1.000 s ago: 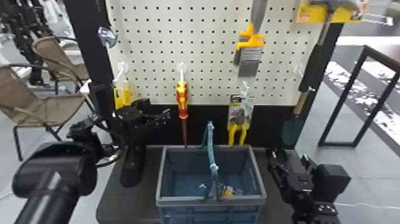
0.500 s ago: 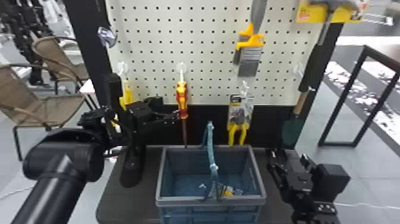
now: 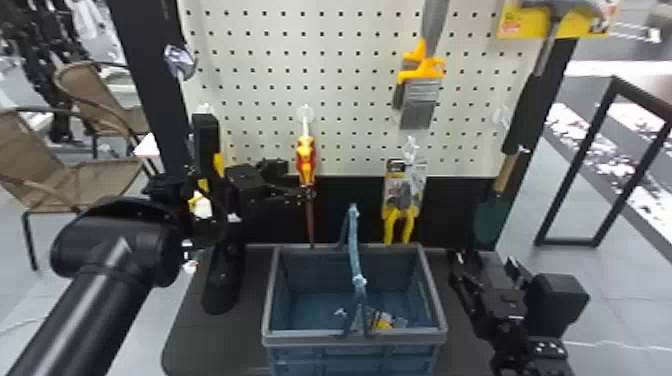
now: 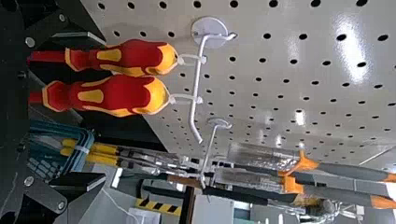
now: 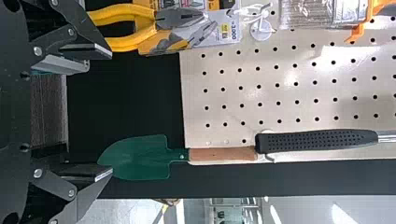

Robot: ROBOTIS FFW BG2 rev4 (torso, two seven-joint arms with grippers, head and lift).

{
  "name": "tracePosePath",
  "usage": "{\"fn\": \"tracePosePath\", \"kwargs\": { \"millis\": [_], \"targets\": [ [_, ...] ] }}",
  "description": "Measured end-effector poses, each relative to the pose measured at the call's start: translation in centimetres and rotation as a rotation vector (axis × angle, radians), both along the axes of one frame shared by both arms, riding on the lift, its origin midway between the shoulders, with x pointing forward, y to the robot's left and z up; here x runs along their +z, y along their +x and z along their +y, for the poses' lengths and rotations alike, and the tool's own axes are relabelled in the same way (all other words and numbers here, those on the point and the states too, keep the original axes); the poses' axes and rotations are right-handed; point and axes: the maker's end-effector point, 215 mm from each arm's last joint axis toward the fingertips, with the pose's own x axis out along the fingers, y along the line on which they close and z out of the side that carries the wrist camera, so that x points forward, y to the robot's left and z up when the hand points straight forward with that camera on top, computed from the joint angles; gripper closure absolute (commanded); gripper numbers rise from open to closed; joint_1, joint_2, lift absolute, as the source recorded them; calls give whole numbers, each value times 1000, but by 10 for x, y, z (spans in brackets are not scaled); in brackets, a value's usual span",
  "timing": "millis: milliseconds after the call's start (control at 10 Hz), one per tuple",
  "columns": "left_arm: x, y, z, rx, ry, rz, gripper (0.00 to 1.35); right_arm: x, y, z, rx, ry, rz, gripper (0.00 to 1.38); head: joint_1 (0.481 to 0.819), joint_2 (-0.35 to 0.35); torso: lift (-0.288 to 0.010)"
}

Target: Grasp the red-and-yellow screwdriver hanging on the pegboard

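Closing on the fat part of the handle, not the thin shaft, is what this step calls for, as I judge it.

In the head view the left gripper (image 3: pixel 296 194) sits right at the red-and-yellow screwdriver (image 3: pixel 306 159), about level with where the handle ends and the dark shaft begins. The tool hangs upright from a white hook (image 3: pixel 305 114) on the pegboard (image 3: pixel 350 75), above the blue basket (image 3: pixel 272 300). A grip slightly higher would give the flat pads more to bite. Once the tool is held, it should go up off the hook rather than straight out. The right gripper (image 3: pixel 487 280) is parked low beside the basket.

In the left wrist view the flat black fingers (image 4: pixel 77 39) stand wide apart, holding nothing, with the handle lying between them. The handle is a smooth, bulging moulding — red with yellow inlays, likely a little rubbery. A thin white loop at its end rides on the hook. A second such screwdriver hangs behind this one on the same hook, so the fingers should centre on the nearer, lower shape.

In the right wrist view the right gripper's jaws are spread wide and empty. Beyond them hang a green trowel (image 5: pixel 137 157) with a wooden grip, yellow-handled pliers (image 5: pixel 140 23) and a hammer handle (image 5: pixel 317 140) — black and ribbed.
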Motion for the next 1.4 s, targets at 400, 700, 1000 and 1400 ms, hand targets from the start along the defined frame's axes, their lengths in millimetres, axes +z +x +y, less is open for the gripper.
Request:
{"fn": "tracePosePath", "kwargs": {
  "millis": [400,700,1000,1400],
  "targets": [
    [-5,4,-15,-46,14,2,288,2,1,1,10,-3,-5,398,549,0,-100],
    [2,11,-16,-45,10,-18,288,3,2,2,15,-5,-6,398,549,0,-100],
    [8,13,-30,-69,8,-30,288,6,3,2,18,-6,-15,398,549,0,-100],
    [13,13,-44,-89,1,-36,522,5,4,3,21,-8,-15,398,549,0,-100]
  ]
}}
